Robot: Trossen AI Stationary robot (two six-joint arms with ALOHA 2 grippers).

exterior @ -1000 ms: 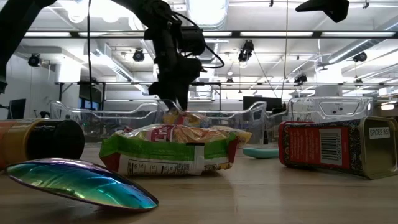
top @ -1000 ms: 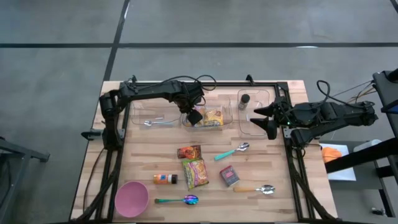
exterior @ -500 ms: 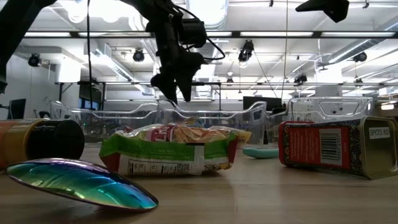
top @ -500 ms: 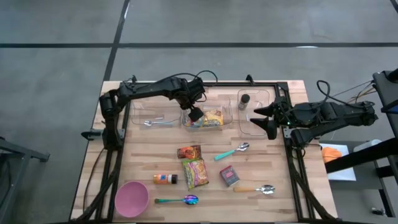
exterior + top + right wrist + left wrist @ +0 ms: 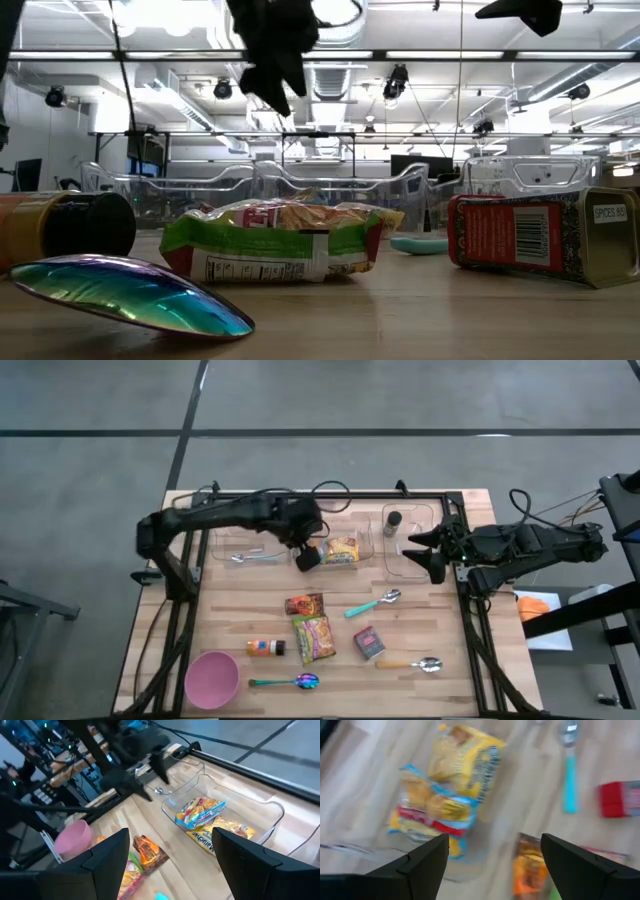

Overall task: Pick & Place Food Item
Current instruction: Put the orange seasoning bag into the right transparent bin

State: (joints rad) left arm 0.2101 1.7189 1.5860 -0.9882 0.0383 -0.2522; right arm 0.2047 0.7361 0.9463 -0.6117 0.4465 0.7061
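Observation:
Two food packets lie in the middle clear container (image 5: pixel 366 525): a yellow one (image 5: pixel 470 757) and a blue, yellow and red one (image 5: pixel 432 807). My left gripper (image 5: pixel 308 557) hangs open above that container's near left corner, with nothing between its fingers (image 5: pixel 495 855); in the low view it is high up (image 5: pixel 272 80). On the bare wood lie an orange-brown packet (image 5: pixel 304 604) and a green noodle packet (image 5: pixel 314 637). My right gripper (image 5: pixel 428 550) waits open at the table's right, over the right clear container (image 5: pixel 412 565).
On the wood lie a teal spoon (image 5: pixel 375 603), a red tin (image 5: pixel 369 642), an orange bottle (image 5: pixel 266 648), a pink bowl (image 5: pixel 212 678), an iridescent spoon (image 5: pixel 290 682) and a wooden-handled spoon (image 5: pixel 410 663). The left container holds a utensil (image 5: pixel 250 556), the right one a dark shaker (image 5: pixel 393 522).
My left gripper has opened wider just above the packets in the middle container, then risen well clear of it, drifting a little toward the table's near edge. The packets have stayed in the container.

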